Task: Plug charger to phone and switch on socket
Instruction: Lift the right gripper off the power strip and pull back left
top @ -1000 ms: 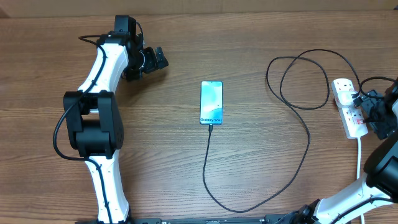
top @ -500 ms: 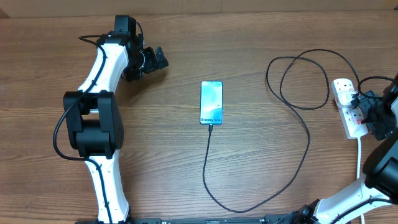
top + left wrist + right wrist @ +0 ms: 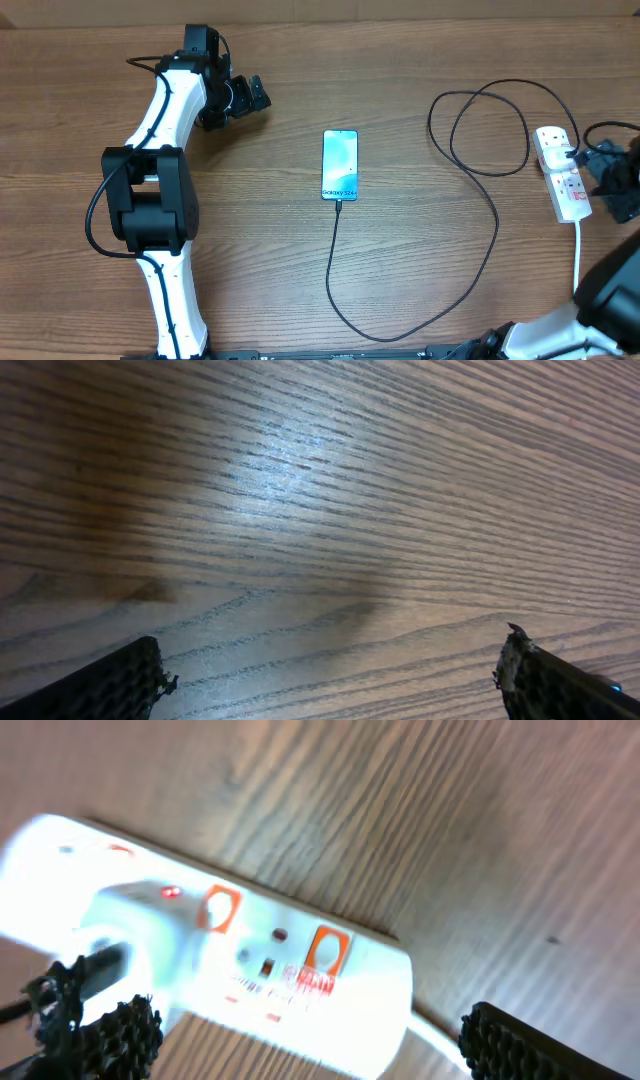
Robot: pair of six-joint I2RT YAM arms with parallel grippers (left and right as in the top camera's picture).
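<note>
The phone point(image 3: 340, 164) lies flat mid-table with its blue-teal screen up. The black charger cable point(image 3: 494, 235) runs from the phone's near end in a long loop to the white socket point(image 3: 562, 174) at the right edge, where a white plug sits in it. My right gripper point(image 3: 615, 185) hovers just right of the socket, jaws open and empty. In the right wrist view the socket point(image 3: 250, 955) fills the frame between my spread fingertips point(image 3: 125, 1030), with a small red light lit. My left gripper point(image 3: 250, 98) is open and empty at the far left, over bare wood point(image 3: 320, 530).
A white cord point(image 3: 579, 250) runs from the socket toward the near right corner. My left arm's black base point(image 3: 145, 200) stands at the left. The table's right edge is close to the socket.
My right gripper has drawn back to the right, away from the socket. The left arm, the phone and the cable have not moved.
</note>
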